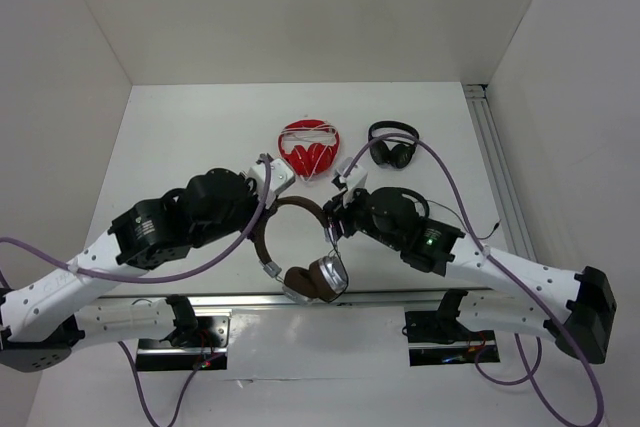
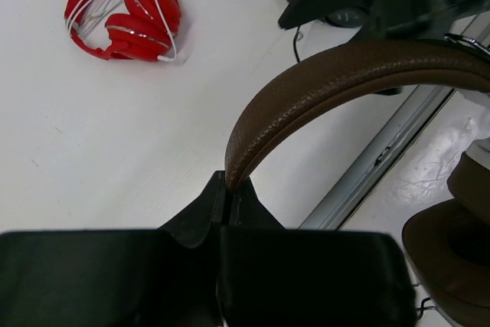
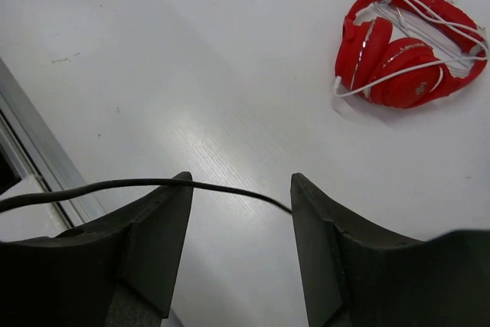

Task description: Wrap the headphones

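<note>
The headphones (image 1: 312,280) hang above the table's near edge, silver cups and brown pads lowest. My left gripper (image 2: 227,188) is shut on the brown headband (image 2: 344,67), which arcs up and to the right from the jaws; in the top view this gripper (image 1: 280,195) sits at the arc's upper left. My right gripper (image 3: 241,183) is open, and the thin dark cable (image 3: 115,184) runs across the gap between its fingertips, resting on the left one. From above, the right gripper (image 1: 338,209) is just right of the headband.
A red pair of headphones (image 1: 308,147) with white cord lies at the back centre of the table, also in both wrist views (image 2: 126,9) (image 3: 409,55). A small black pair (image 1: 393,147) lies to its right. An aluminium rail (image 2: 383,151) runs along the near edge.
</note>
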`<control>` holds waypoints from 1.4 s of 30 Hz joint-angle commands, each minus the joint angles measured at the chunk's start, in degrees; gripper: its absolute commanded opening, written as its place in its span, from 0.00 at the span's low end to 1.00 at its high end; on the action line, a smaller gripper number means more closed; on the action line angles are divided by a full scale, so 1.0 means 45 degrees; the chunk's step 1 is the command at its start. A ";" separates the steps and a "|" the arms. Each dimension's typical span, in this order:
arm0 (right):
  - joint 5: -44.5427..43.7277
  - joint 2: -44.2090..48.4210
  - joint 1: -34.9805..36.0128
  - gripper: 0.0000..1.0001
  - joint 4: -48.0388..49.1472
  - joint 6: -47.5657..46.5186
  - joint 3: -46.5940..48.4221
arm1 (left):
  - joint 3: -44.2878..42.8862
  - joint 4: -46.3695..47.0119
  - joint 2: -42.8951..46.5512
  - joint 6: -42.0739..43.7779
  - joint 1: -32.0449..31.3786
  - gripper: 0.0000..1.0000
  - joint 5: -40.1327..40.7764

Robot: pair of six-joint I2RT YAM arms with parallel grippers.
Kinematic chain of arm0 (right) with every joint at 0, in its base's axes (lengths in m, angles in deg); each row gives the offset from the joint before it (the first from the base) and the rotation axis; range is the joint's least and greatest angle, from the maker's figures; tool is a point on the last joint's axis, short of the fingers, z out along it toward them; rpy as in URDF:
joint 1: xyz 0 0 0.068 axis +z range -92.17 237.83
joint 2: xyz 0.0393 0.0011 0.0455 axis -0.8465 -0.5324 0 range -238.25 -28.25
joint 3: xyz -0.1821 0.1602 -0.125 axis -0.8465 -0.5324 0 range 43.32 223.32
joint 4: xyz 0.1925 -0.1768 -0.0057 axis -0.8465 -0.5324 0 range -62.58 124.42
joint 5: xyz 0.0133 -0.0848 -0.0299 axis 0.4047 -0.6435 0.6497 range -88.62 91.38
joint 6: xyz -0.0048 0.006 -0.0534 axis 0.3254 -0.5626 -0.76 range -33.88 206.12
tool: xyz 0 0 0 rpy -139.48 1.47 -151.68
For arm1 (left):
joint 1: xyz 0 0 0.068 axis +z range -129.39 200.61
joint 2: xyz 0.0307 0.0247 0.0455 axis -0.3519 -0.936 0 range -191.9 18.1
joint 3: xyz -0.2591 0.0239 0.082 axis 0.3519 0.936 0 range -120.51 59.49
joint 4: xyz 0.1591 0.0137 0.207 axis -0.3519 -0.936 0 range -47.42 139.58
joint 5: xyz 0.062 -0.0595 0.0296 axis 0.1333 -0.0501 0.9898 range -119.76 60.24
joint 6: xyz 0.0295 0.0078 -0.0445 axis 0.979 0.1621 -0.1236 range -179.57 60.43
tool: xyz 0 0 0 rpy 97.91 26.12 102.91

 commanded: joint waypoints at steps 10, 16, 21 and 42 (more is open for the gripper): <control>0.3344 -0.2763 -0.2687 0.63 0.6627 0.0249 -0.1177 | -0.1137 0.1800 0.0901 -0.2600 -0.0052 0.00 0.0493; 0.4616 -0.4014 -0.3625 0.63 0.8072 0.1010 -0.1664 | -0.1725 0.1526 0.1350 -0.4102 -0.0052 0.00 0.2385; 0.5552 -0.5126 -0.3763 0.60 0.9225 0.1363 -0.2114 | -0.2174 0.1526 0.2112 -0.5607 -0.0052 0.00 0.4337; 0.1436 -0.5636 -0.0391 0.00 0.9310 0.2378 -0.3228 | -0.3890 -0.1244 0.1119 -1.0743 -0.0052 0.00 1.0981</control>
